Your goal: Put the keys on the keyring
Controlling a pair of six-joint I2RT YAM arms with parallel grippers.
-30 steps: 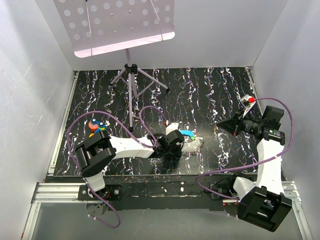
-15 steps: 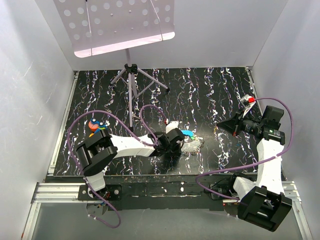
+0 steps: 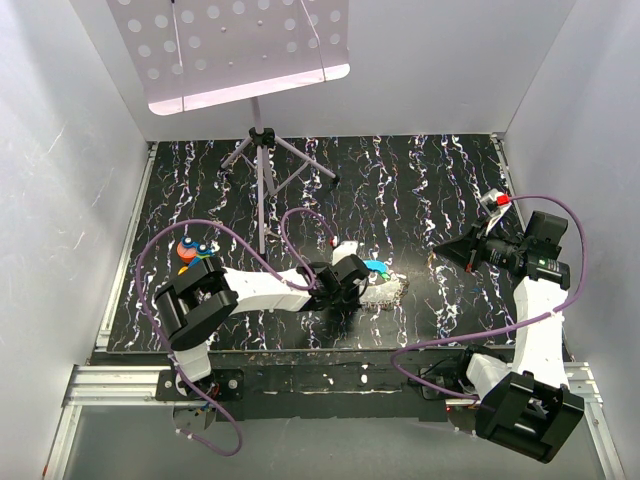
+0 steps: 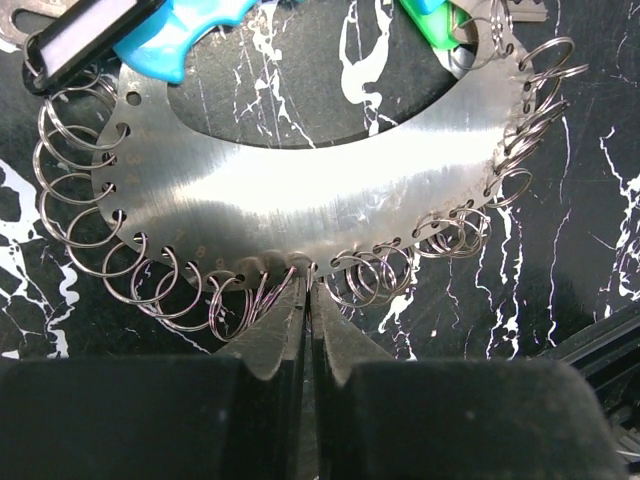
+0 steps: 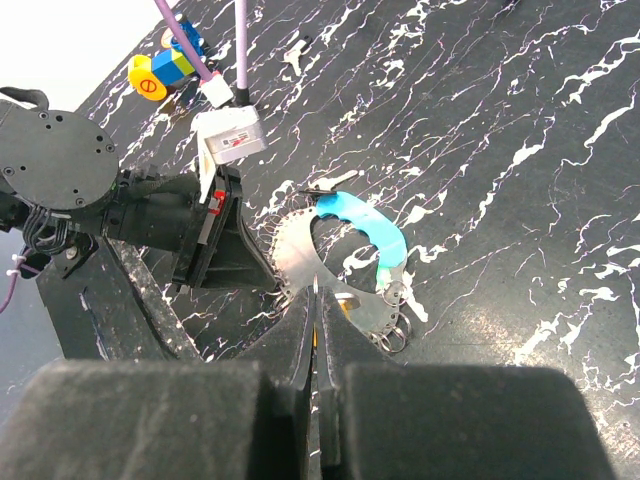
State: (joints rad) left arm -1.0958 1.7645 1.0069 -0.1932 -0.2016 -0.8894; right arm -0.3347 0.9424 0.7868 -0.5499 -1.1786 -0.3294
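Note:
The keyring (image 4: 300, 190) is a crescent metal plate with several split rings along its rim, lying flat on the black marbled table; it also shows as the keyring (image 3: 380, 287) from above. My left gripper (image 4: 305, 288) is shut on a ring at the plate's near rim. A blue plastic piece (image 4: 185, 35) and a green one (image 4: 430, 20) lie at its far side; I cannot tell whether the blue one is a key. My right gripper (image 5: 316, 292) hovers above the plate, shut on a yellow-orange key whose thin metal blade (image 5: 315, 281) sticks out past the tips. From above, the right gripper (image 3: 437, 254) is right of the plate.
A music stand's tripod (image 3: 262, 150) stands at the back centre. A colourful toy figure (image 3: 190, 252) sits at the left, and a small red and white object (image 3: 497, 200) at the right edge. The table's near edge (image 3: 300, 345) runs just on the near side of my left arm.
My left gripper has closed on the plate's rim after standing partly open. Its arm shifted slightly. The right arm has not moved.

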